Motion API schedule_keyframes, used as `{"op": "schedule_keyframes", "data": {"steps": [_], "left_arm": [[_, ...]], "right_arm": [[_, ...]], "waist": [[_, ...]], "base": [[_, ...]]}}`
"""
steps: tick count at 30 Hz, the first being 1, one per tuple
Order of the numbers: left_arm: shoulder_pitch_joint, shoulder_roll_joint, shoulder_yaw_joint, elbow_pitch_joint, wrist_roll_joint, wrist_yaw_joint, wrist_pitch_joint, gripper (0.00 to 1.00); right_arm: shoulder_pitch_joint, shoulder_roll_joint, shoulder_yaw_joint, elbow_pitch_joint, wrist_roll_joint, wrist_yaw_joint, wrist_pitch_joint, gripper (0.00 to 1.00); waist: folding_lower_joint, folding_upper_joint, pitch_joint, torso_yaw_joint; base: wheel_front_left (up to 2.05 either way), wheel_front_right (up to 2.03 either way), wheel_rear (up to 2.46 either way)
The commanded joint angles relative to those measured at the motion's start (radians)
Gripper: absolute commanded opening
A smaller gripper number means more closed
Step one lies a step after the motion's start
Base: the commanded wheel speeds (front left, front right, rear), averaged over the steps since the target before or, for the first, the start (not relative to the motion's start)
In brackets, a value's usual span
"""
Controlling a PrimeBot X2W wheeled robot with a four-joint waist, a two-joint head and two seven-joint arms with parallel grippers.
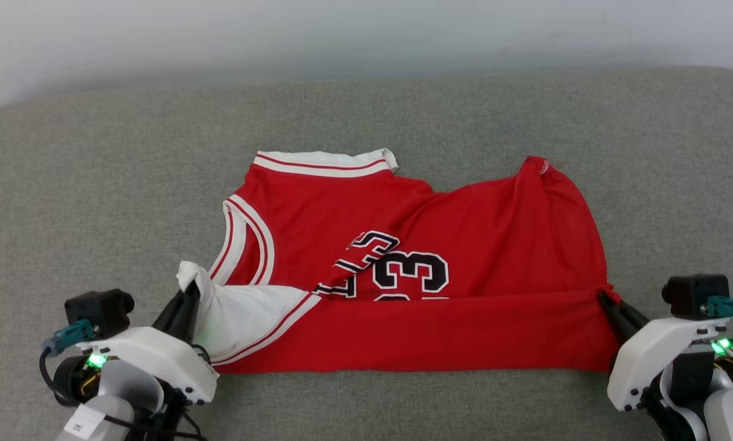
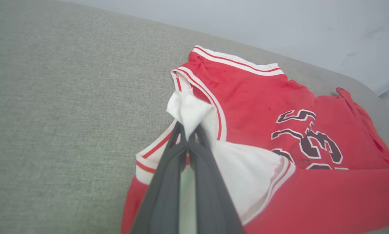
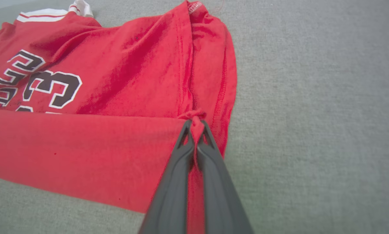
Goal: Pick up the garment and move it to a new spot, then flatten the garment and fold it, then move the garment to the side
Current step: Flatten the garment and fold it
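Folding step, seemingly: garment (image 1: pixel 464 245) spread midway across grey cushion (image 1: pixel 366 110), near edge doubled back as a red band over the lower chest numbers; left gripper (image 1: pixel 188 301) clenched on bunched white sleeve cloth; right gripper (image 1: pixel 607 300) pinching the band's red end; calls next, probably, for carrying both ends evenly, band taut, then letting go; count: one garment, two grippers.

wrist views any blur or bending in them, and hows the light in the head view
Left wrist view: the left gripper goes soft toward the bottom edge, the far edge of the grey surface bows. Right wrist view: the right gripper blurs likewise. Head view: even light on the garment, no glare.
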Motion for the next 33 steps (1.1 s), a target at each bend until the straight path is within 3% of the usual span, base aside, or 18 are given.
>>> {"op": "schedule_keyframes", "data": {"steps": [1, 10, 11, 12, 13, 14, 15, 24, 33], "left_arm": [[-0.046, -0.010, 0.000, 0.038, 0.000, -0.022, -0.014, 0.00], [-0.156, -0.050, -0.023, 0.198, -0.015, -0.101, -0.016, 0.00], [-0.165, -0.055, -0.028, 0.217, -0.017, -0.110, -0.012, 0.00], [-0.173, -0.059, -0.033, 0.233, -0.021, -0.119, -0.007, 0.15], [-0.177, -0.063, -0.037, 0.250, -0.024, -0.125, 0.000, 0.39], [-0.180, -0.068, -0.040, 0.264, -0.027, -0.130, 0.004, 0.65], [-0.183, -0.073, -0.042, 0.274, -0.030, -0.134, 0.003, 1.00], [-0.164, -0.029, -0.032, 0.287, -0.041, -0.127, 0.033, 1.00], [-0.094, 0.120, -0.039, 0.146, -0.116, -0.099, 0.306, 1.00]], "right_arm": [[-0.052, -0.006, 0.010, 0.032, 0.007, -0.001, -0.022, 0.00], [-0.162, -0.016, 0.049, 0.165, 0.015, -0.001, -0.081, 0.00], [-0.168, -0.017, 0.054, 0.183, 0.018, -0.001, -0.086, 0.09], [-0.173, -0.018, 0.059, 0.200, 0.016, -0.001, -0.092, 0.37], [-0.176, -0.017, 0.065, 0.215, 0.021, -0.001, -0.101, 0.58], [-0.179, -0.019, 0.069, 0.225, 0.021, -0.001, -0.115, 1.00], [-0.183, -0.021, 0.072, 0.232, 0.019, -0.001, -0.136, 1.00], [-0.133, -0.006, 0.054, 0.219, 0.014, -0.001, -0.350, 1.00], [-0.051, 0.027, 0.027, 0.132, -0.012, -0.001, -0.361, 1.00]], "waist": [[-0.0002, -0.0001, 0.049, -0.003], [-0.0002, -0.0001, 0.126, 0.000], [-0.0002, -0.0001, 0.128, 0.001], [-0.0002, -0.0001, 0.129, 0.001], [-0.0002, -0.0001, 0.129, 0.002], [-0.0002, -0.0001, 0.127, 0.003], [-0.0002, -0.0001, 0.123, 0.004], [-0.0002, -0.0001, 0.044, 0.015], [-0.0002, -0.0001, -0.019, -0.004]], "base": [[0.00, 0.00, 0.00], [0.00, 0.00, 0.00], [0.00, 0.00, 0.00], [0.00, 0.00, 0.00], [0.00, 0.00, 0.00], [0.00, 0.00, 0.00], [0.00, 0.00, 0.00], [0.00, 0.00, 0.00], [0.00, 0.00, 0.00]]}}
